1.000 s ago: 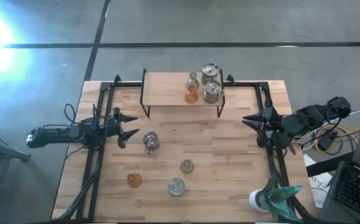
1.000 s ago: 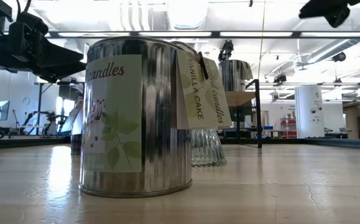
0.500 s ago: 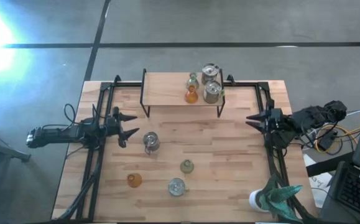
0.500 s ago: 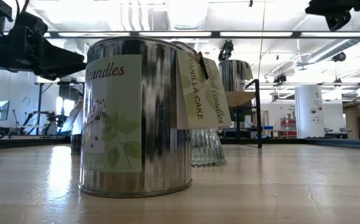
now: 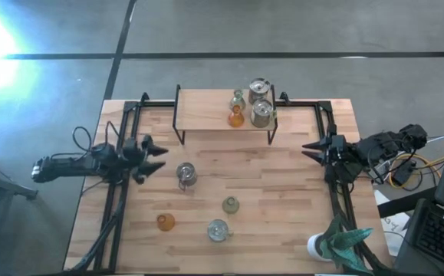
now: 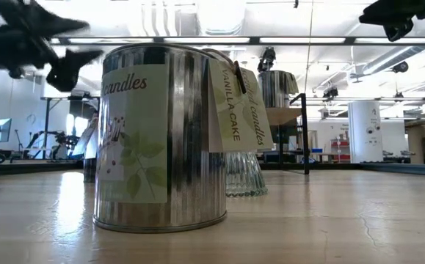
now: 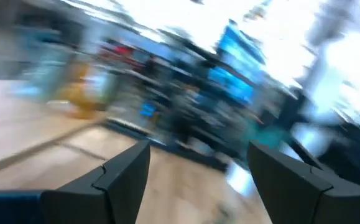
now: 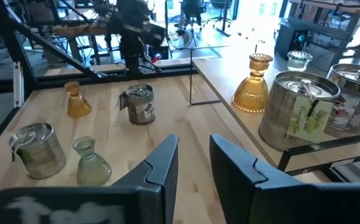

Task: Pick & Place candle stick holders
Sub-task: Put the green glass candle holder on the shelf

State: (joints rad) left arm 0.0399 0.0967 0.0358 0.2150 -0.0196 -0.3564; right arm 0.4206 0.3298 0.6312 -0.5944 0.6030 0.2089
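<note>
Left claw (image 5: 154,157) spread, swung slightly back from silvery candle tin (image 5: 185,175) on worktop (image 5: 283,192); nothing gripped yet. Right claw (image 5: 310,149) nearly closed, idling at right edge.

A grey concrete floor (image 5: 283,31) crossed by dark seams surrounds the wooden table (image 5: 283,192). Behind it, ceiling strip lights (image 6: 285,40), a white pillar (image 6: 364,132) and distant desks.

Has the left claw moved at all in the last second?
Yes. The left gripper has pulled back slightly from the nearest tin, toward the table's left edge.
</note>
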